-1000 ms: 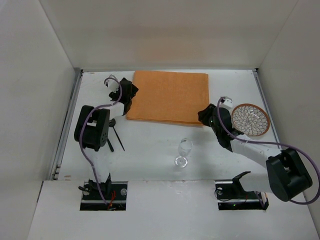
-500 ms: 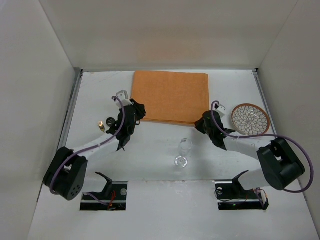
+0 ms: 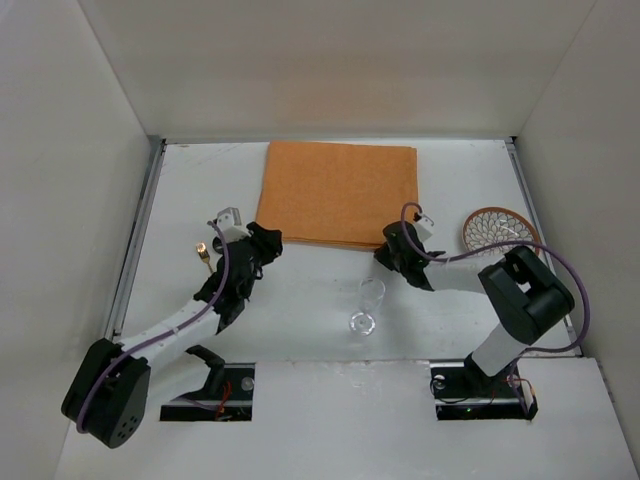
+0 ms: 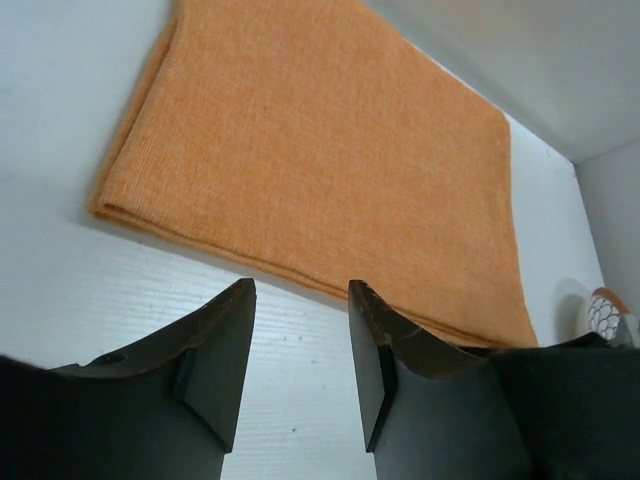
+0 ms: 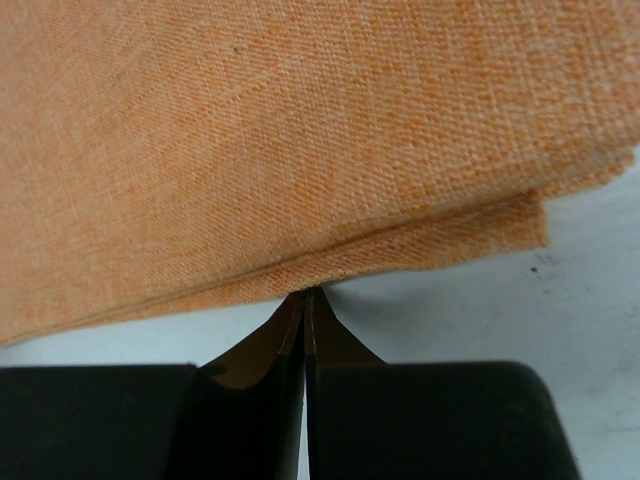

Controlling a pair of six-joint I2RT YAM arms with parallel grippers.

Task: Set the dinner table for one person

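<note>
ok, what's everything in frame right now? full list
dinner table: 1, matte white, under everything
placemat: 1, orange cloth, far centre of the table
stemmed glass: 1, clear, near centre, in front of the placemat
plate: 1, patterned with a brown rim, right of the placemat, partly hidden by the right arm
small gold item: 1, left side of the table, too small to identify
left end effector: 1, black, open, empty, near the placemat's near left corner
right end effector: 1, black, shut, tips at the placemat's near edge; unclear if cloth is pinched
</note>
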